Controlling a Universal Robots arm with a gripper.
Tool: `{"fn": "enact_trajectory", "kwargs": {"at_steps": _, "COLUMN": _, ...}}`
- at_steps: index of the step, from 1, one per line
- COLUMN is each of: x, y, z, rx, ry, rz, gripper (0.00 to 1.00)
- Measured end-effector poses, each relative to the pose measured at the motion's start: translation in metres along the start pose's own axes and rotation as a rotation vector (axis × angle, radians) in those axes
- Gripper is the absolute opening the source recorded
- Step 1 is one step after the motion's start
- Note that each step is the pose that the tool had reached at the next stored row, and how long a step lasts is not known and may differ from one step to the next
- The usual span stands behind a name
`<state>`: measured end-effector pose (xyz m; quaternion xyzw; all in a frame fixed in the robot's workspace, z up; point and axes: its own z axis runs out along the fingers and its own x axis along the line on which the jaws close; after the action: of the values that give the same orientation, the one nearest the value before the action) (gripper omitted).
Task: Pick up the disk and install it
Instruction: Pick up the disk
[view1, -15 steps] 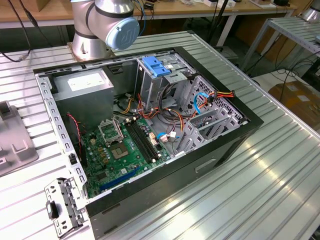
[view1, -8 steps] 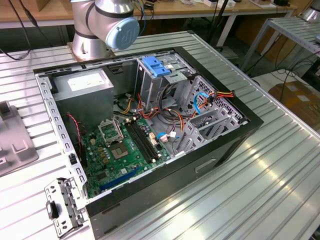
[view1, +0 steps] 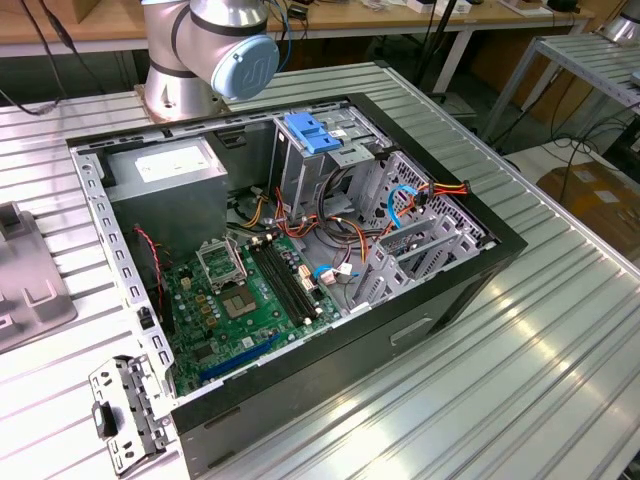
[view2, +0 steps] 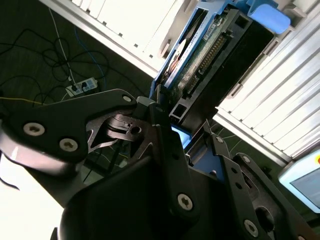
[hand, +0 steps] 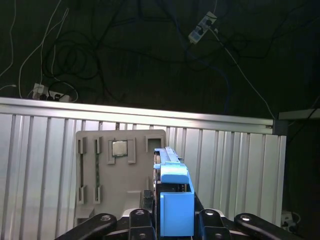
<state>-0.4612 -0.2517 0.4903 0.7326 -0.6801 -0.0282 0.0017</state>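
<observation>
Two jaws of the gripper (hand: 174, 216) clamp the disk (hand: 176, 192) by its blue-railed end, over the slatted table (hand: 240, 160). Grip seems narrow; any tilt could jam it against the computer case (view1: 500, 250).

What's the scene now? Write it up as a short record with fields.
gripper: shut on the disk
disk: held edge-on, blue side rail toward the first wrist camera
beyond it: grey tray holding a chip, on slatted metal table
computer case: open, motherboard exposed, in the exterior view
</observation>
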Motion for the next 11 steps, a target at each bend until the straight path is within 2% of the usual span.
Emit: {"fn": "enact_trajectory", "kwargs": {"at_steps": 11, "x": -0.0004, "y": 0.0001, "z": -0.0114, "rx": -0.0001, "ry": 0.0, "rz": 0.0, "gripper": 0.37}}
